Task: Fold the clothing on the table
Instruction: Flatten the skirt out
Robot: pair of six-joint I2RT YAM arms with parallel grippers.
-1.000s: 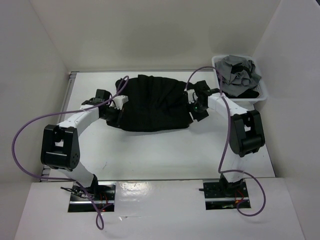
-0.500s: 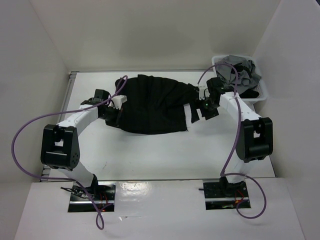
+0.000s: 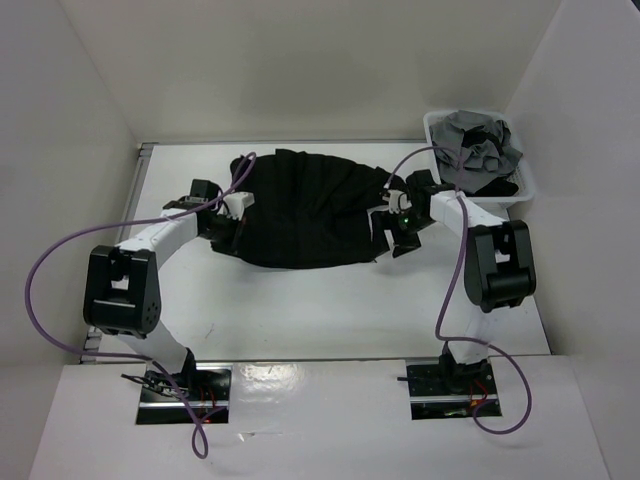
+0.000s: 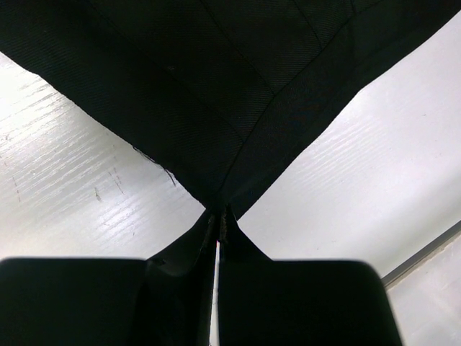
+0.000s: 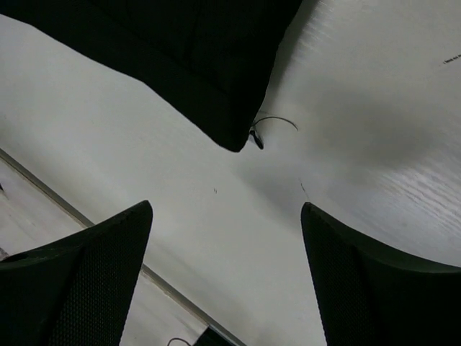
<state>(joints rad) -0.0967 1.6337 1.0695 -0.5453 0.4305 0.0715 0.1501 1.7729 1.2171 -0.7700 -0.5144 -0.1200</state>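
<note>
The black clothing [image 3: 305,210] lies spread on the white bench [image 3: 300,300], toward 12 o'clock of its middle, wider than it is deep, with faint ribs running across it. The left hand [image 3: 228,222] sits at the cloth's 8 o'clock edge. The left wrist view shows its jaws pressed together on a pinch of the black fabric [image 4: 238,94], which fans out from the left hand [image 4: 218,223] towards 12 o'clock with bare bench on both sides. The right hand [image 3: 393,233] is at the cloth's 4 o'clock corner, jaws spread wide and holding nothing. In its wrist view the right hand [image 5: 225,209] frames only bare bench, and the corner of the clothing [image 5: 180,50] lies flat beyond it at 12 o'clock, clear of both jaws, with a thin loose thread [image 5: 274,121] curling off the tip. At the bench's 2 o'clock corner stands a white basket [image 3: 528,190] with a grey garment [image 3: 475,140] heaped in it.
</note>
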